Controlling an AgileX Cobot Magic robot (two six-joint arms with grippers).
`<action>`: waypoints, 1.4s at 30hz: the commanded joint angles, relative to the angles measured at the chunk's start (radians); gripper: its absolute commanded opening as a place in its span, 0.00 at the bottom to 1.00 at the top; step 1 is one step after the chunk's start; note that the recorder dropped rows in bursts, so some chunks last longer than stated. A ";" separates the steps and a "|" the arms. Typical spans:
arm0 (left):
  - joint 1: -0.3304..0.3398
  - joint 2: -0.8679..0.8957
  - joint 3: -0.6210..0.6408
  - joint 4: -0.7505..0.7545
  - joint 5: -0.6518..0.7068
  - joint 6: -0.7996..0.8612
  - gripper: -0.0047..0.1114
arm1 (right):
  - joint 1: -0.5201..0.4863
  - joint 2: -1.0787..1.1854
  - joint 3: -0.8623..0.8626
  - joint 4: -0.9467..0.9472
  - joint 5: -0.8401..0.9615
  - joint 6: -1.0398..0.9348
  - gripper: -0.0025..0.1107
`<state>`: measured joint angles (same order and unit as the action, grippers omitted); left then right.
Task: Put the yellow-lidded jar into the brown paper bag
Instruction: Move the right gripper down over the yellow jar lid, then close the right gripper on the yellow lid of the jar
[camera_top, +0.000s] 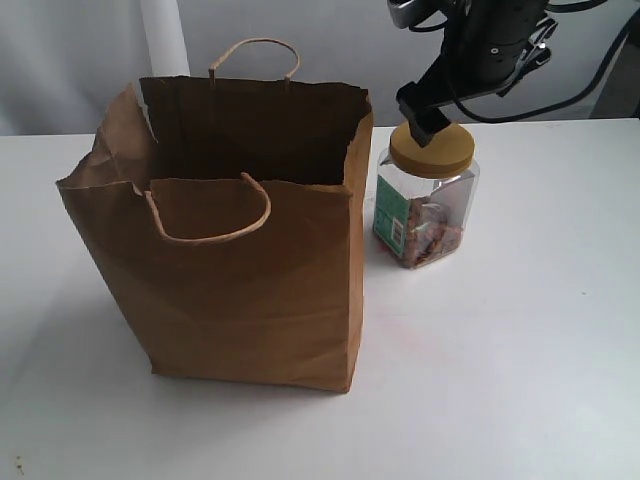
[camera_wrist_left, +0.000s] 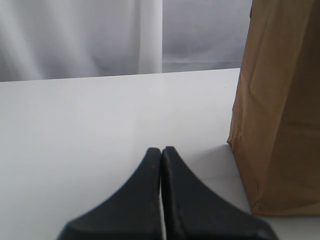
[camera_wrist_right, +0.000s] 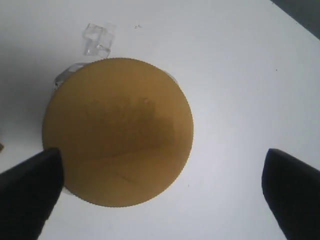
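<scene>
Two fingers (camera_wrist_right: 30, 195) of our right gripper (camera_wrist_right: 161, 172) hang spread wide over the yellow-lidded jar (camera_top: 430, 200), standing on the table (camera_top: 520, 350) just beside the brown paper bag (camera_top: 240, 260), so we'd centre on the lid (camera_wrist_right: 117, 132) before dropping; left gripper (camera_wrist_left: 161, 155) rests pinched together.

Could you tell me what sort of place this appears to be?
Probably a robotics lab bench, not a home: a plain white table, a pale curtain backdrop, and a brown paper bag beside a yellow-lidded jar with the right gripper poised above it.
</scene>
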<state>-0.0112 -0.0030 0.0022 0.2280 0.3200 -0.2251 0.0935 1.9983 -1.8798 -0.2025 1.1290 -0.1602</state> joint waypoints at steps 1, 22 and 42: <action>-0.005 0.003 -0.002 -0.004 -0.009 -0.004 0.05 | -0.004 -0.004 -0.006 0.020 0.000 0.004 0.95; -0.005 0.003 -0.002 -0.004 -0.009 -0.004 0.05 | -0.004 0.028 -0.006 0.137 -0.072 -0.014 0.95; -0.005 0.003 -0.002 -0.004 -0.009 -0.004 0.05 | -0.004 0.158 -0.006 0.024 -0.105 0.061 0.95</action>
<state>-0.0112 -0.0030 0.0022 0.2280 0.3200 -0.2251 0.0935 2.1523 -1.8805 -0.1665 1.0138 -0.1031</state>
